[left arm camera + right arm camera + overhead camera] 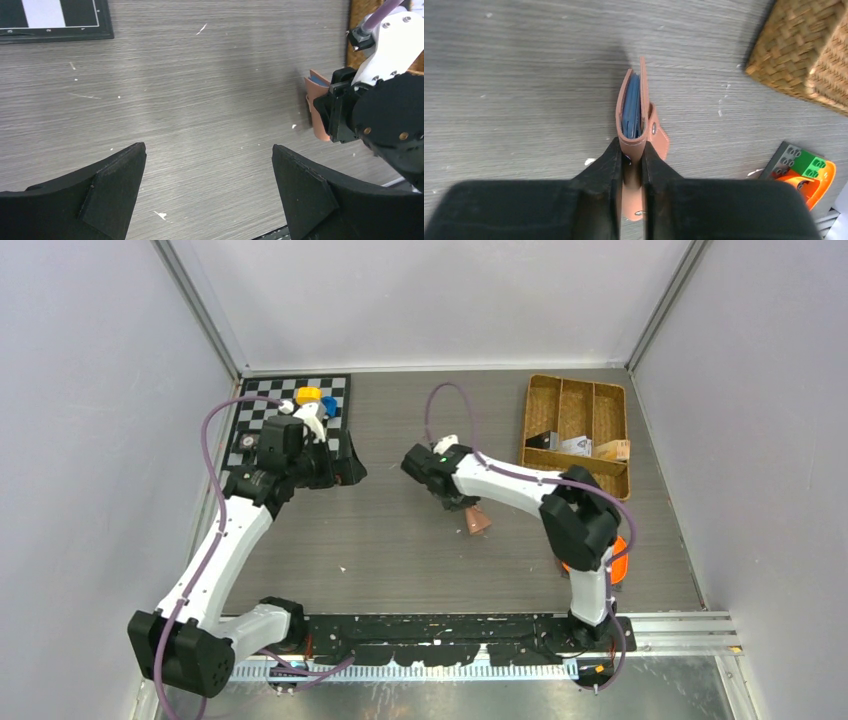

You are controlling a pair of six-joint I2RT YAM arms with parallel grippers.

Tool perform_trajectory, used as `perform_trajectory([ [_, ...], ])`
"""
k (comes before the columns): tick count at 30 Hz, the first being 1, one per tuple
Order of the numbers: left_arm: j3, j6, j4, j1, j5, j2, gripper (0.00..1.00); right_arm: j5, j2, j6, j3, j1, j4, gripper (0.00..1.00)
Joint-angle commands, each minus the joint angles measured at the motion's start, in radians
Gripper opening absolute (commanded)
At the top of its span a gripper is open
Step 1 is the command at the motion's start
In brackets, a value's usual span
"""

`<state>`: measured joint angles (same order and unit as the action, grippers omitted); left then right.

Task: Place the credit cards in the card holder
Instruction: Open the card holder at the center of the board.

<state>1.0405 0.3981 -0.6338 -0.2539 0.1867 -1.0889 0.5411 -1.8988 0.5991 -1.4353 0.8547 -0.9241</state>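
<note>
Progress: partly done, by the look of it. Blue-grey edges taken to be credit cards [631,107] are seen tucked between the leaves of the card holder [660,142].
Left to do: no loose cards are seen; a few small boxes [575,445], one dark and one pale, are judged to lie in the wicker tray [575,382]. They are too small to be counted, and none is to be fetched and slotted in.
Card holder, place: it is held near the middle of the bench [524,75], apart from the tray. Whether it rests on the surface cannot be told.
Right fingers [614,160]: clenched on one end of the card holder, one pressed against each face.
Left fingers [117,175]: spread wide with nothing between them, held over bare bench beside the checkerboard mat [262,420].
Card holder, make: salmon-pink, smooth and leather-like, folded narrow, with a small round metal snap on a side flap.
Cards, make: thin, flat and stiff — only the edges are shown.
Tray, make: coarse woven wicker, rectangular, divided into compartments.
Bench, make: grey, matte, with a fine straight grain and pale flecks.
</note>
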Motion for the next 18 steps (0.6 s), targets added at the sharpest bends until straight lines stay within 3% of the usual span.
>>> perform_trajectory([
  [1, -0.02, -0.064, -0.01, 0.004, -0.066, -0.001, 1.0, -0.055, -0.046, 0.039, -0.112, 0.055, -0.059, 0.31],
  [2, -0.024, -0.065, -0.019, 0.004, -0.064, -0.001, 1.0, -0.101, -0.036, 0.04, -0.116, 0.06, -0.027, 0.46],
  [3, -0.031, -0.063, -0.018, 0.004, -0.063, 0.001, 1.0, -0.14, -0.02, 0.041, -0.116, 0.062, -0.012, 0.53],
  [7, -0.075, -0.028, 0.01, 0.004, -0.049, 0.019, 1.0, -0.171, 0.068, 0.035, -0.097, 0.057, 0.014, 0.69],
  [12, -0.117, 0.036, 0.029, 0.004, -0.003, 0.028, 0.94, -0.275, 0.177, 0.014, 0.053, -0.048, 0.088, 0.68],
  [18, -0.259, 0.206, 0.188, -0.073, 0.092, 0.023, 0.84, -0.607, 0.286, -0.026, 0.324, -0.206, 0.336, 0.62],
])
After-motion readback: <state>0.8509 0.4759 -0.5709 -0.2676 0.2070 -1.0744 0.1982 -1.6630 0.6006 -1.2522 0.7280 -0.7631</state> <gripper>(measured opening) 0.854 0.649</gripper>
